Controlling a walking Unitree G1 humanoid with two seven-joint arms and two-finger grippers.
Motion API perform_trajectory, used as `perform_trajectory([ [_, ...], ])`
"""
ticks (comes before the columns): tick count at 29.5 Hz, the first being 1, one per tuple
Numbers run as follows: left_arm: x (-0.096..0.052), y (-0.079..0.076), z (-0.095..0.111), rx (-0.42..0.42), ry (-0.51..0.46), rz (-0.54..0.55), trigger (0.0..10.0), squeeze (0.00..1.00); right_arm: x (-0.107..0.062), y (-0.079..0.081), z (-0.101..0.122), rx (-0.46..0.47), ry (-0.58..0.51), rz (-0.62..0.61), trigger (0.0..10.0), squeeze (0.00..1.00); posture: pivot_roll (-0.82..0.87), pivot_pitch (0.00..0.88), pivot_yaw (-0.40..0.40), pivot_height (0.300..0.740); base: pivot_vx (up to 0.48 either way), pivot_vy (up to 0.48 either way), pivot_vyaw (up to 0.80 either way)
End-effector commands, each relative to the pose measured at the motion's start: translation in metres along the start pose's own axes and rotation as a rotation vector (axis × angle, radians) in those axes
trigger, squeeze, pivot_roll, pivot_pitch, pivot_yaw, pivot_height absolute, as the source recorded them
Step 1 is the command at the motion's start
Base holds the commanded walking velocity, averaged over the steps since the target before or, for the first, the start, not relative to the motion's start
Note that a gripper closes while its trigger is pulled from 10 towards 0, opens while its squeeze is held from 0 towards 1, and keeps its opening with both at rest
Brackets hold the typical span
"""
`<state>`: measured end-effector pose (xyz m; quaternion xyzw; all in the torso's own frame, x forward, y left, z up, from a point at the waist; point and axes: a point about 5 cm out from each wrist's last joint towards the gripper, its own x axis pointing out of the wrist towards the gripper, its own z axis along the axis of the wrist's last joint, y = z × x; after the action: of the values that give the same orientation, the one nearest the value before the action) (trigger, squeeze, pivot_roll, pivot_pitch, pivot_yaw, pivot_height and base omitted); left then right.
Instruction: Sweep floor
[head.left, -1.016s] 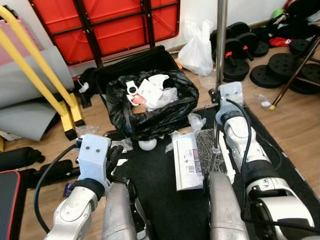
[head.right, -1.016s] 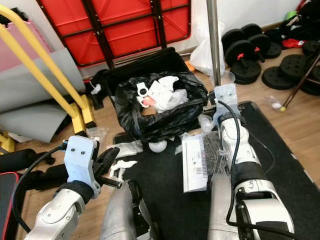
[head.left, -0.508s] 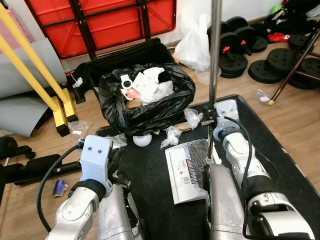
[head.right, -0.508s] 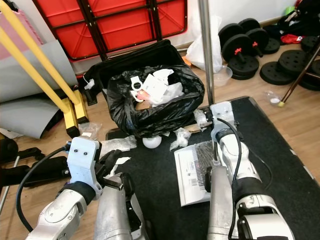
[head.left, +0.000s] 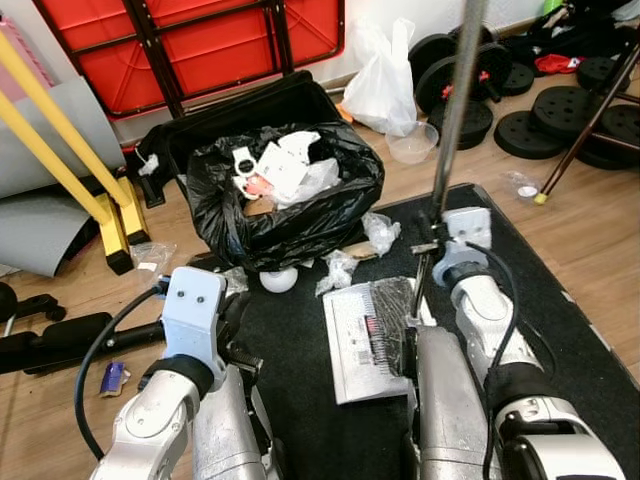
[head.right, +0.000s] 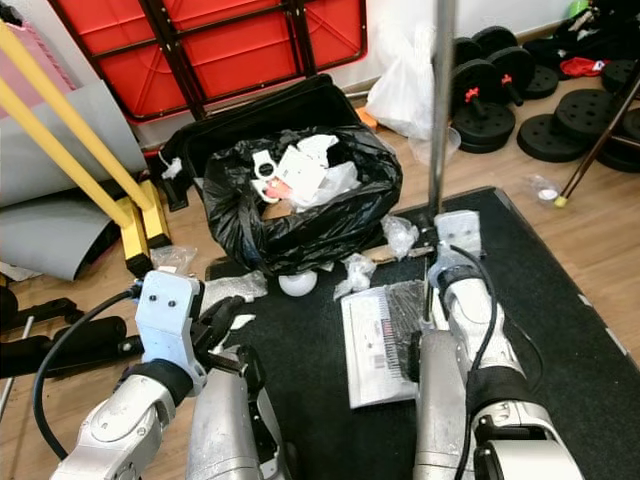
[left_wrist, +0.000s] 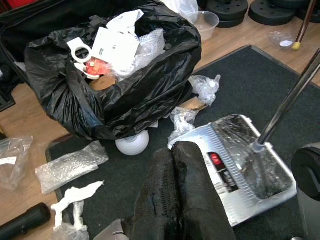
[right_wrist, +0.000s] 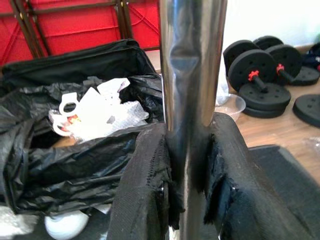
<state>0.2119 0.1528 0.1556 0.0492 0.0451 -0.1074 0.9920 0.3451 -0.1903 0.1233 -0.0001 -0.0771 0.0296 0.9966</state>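
Note:
My right gripper (right_wrist: 187, 165) is shut on the sweeper's shiny metal pole (head.left: 455, 110), which leans toward the right at its top. The sweeper's silver head (head.left: 365, 335) lies flat on the black mat (head.left: 300, 350) between my arms. Ahead of it lie two crumpled plastic scraps (head.left: 338, 268) and a white ball (head.left: 278, 280), at the foot of a black trash bag (head.left: 285, 205) full of white packaging. My left gripper (left_wrist: 177, 200) hovers low over the mat's left part, shut with nothing in it. More plastic scraps (left_wrist: 70, 167) lie on the mat's left edge.
A red folded table (head.left: 200, 45) stands against the back wall, a yellow frame (head.left: 70, 140) and grey mats at the left. Black weight plates (head.left: 555, 125), a white plastic bag (head.left: 385, 75) and a clear bowl (head.left: 412, 145) sit at the back right. A black roller (head.left: 60, 340) lies left.
The whole view has shifted as the camera moved. The pole, upright before, now tilts right at its top, and the sweeper head sits slightly farther left on the mat.

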Motion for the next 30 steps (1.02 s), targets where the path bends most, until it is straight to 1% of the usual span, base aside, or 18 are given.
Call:
perform_trajectory([
  [1,0.000,0.000,-0.005,0.005,0.021,-0.012,10.0,0.00,0.000,0.001,0.006,0.014,-0.061,0.005,10.0,0.00,-0.02,0.126,0.072,0.435,0.000,0.000,0.00],
  [2,0.000,0.000,-0.005,0.005,0.021,-0.011,10.0,0.00,-0.001,0.001,0.005,0.018,-0.062,0.008,10.0,0.00,-0.02,0.126,0.071,0.435,0.000,0.000,0.00],
  [3,0.000,0.001,-0.005,0.006,0.021,-0.011,10.0,0.00,-0.002,0.001,0.005,0.020,-0.065,0.015,10.0,0.17,-0.02,0.127,0.071,0.435,0.000,0.000,0.00],
  [4,0.000,0.001,-0.005,0.006,0.021,-0.011,10.0,0.00,-0.002,0.001,0.005,0.020,-0.065,0.015,10.0,0.17,-0.02,0.127,0.071,0.435,0.000,0.000,0.00],
  [5,0.000,0.001,-0.005,0.006,0.021,-0.010,10.0,0.00,-0.003,0.000,0.005,0.019,-0.066,0.020,10.0,0.63,-0.02,0.127,0.071,0.435,0.000,0.000,0.00],
  [6,0.000,0.001,-0.005,0.005,0.021,-0.011,10.0,0.00,-0.004,0.000,0.002,0.027,-0.055,0.029,10.0,0.85,-0.02,0.127,0.071,0.435,0.000,0.000,0.00],
  [7,0.000,0.001,-0.005,0.005,0.021,-0.011,10.0,0.00,-0.004,0.000,0.002,0.027,-0.055,0.029,10.0,0.85,-0.02,0.127,0.071,0.435,0.000,0.000,0.00],
  [8,0.000,0.001,-0.005,0.005,0.022,-0.011,10.0,0.00,-0.006,0.000,-0.001,0.025,-0.037,0.035,10.0,1.00,-0.02,0.127,0.071,0.435,0.000,0.000,0.00],
  [10,0.000,0.001,-0.006,0.004,0.022,-0.012,10.0,0.00,-0.007,-0.001,-0.004,0.025,-0.024,0.039,10.0,1.00,-0.02,0.128,0.071,0.435,0.000,0.000,0.00],
  [14,0.001,0.000,-0.006,0.001,0.021,-0.013,10.0,0.00,-0.013,-0.007,-0.013,0.000,0.030,0.019,10.0,1.00,-0.03,0.127,0.071,0.435,0.000,0.000,0.00],
  [20,0.002,0.000,-0.006,0.001,0.021,-0.013,10.0,0.00,-0.016,-0.014,-0.011,-0.008,0.033,0.013,10.0,1.00,-0.03,0.126,0.068,0.435,0.000,0.000,0.00],
  [22,0.002,0.000,-0.006,0.001,0.020,-0.013,10.0,0.00,-0.020,-0.018,-0.012,-0.010,0.039,0.010,10.0,1.00,-0.04,0.126,0.065,0.435,0.000,0.000,0.00],
  [24,0.002,0.000,-0.006,0.001,0.020,-0.013,10.0,0.00,-0.020,-0.018,-0.012,-0.010,0.039,0.010,10.0,1.00,-0.04,0.126,0.065,0.435,0.000,0.000,0.00],
  [25,0.002,0.001,-0.006,0.000,0.020,-0.013,10.0,0.00,-0.026,-0.020,-0.015,-0.014,0.062,0.006,10.0,1.00,-0.04,0.124,0.065,0.435,0.000,0.000,0.00],
  [26,0.003,0.000,-0.006,-0.001,0.019,-0.012,10.0,0.00,-0.033,-0.020,-0.021,-0.021,0.105,0.012,10.0,0.96,-0.05,0.121,0.062,0.435,0.000,0.000,0.00],
  [27,0.004,0.000,-0.006,-0.002,0.018,-0.012,10.0,0.00,-0.041,-0.019,-0.025,-0.027,0.136,0.022,10.0,0.65,-0.05,0.121,0.062,0.435,0.000,0.000,0.00],
  [29,0.004,0.000,-0.006,-0.002,0.018,-0.012,10.0,0.00,-0.041,-0.019,-0.025,-0.027,0.136,0.022,10.0,0.65,-0.05,0.121,0.062,0.435,0.000,0.000,0.00],
  [30,0.005,0.001,-0.007,-0.003,0.017,-0.011,10.0,0.00,-0.050,-0.016,-0.028,-0.030,0.167,0.044,10.0,0.00,-0.06,0.119,0.059,0.435,0.000,0.000,0.00],
])
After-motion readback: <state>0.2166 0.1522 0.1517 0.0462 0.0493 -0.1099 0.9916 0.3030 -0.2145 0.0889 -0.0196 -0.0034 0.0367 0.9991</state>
